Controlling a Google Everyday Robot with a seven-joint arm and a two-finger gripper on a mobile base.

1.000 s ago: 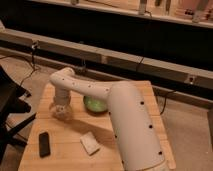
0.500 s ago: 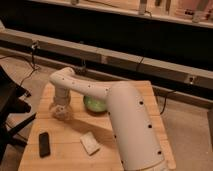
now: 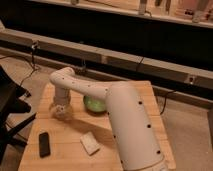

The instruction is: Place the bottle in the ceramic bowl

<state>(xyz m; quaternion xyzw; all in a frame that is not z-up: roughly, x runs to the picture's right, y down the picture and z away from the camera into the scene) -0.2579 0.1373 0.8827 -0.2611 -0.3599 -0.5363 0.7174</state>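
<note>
My gripper hangs low over the left part of the wooden table, at the end of the white arm that reaches in from the lower right. It stands open around a small pale shape that I take for the bottle, which sits on the table. I cannot tell whether the gripper touches it. The ceramic bowl, green and glossy, sits just to the right of the gripper, with the arm partly covering it.
A black flat object lies near the table's front left. A pale flat block lies in front of the bowl. A dark chair stands to the left of the table. A long ledge runs behind.
</note>
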